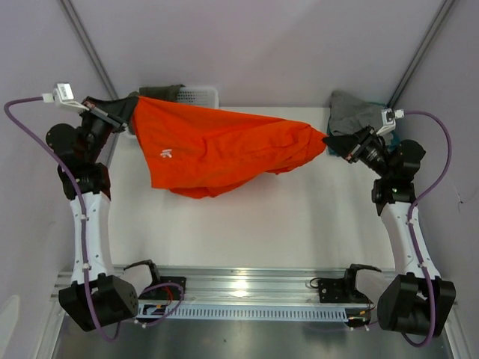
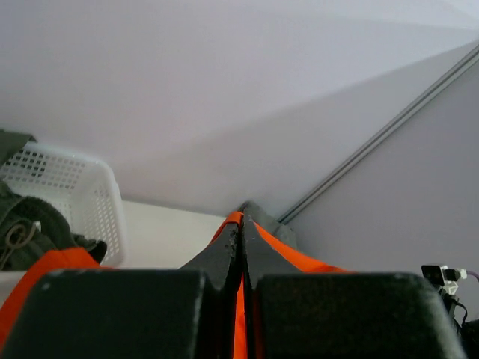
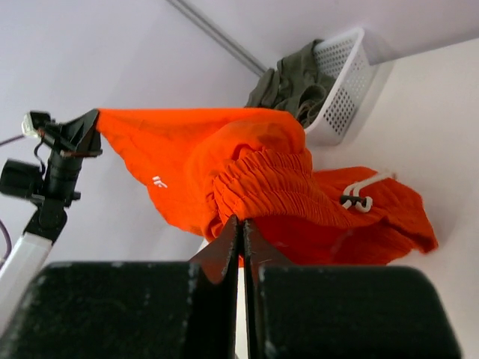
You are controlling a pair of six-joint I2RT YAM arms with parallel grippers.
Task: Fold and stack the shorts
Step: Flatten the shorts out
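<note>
My left end effector [image 1: 129, 114] and right end effector [image 1: 329, 139], each clamped tight on opposite ends of the shorts [image 1: 217, 146], hold them stretched, sagging over the counter [image 1: 284, 224].

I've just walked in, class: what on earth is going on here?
The orange shorts are held stretched out over the table. The left tool pinches one edge and the right tool the bunched waistband; both are shut on the fabric. No fold has been made yet. An olive garment sits in the white basket.
</note>
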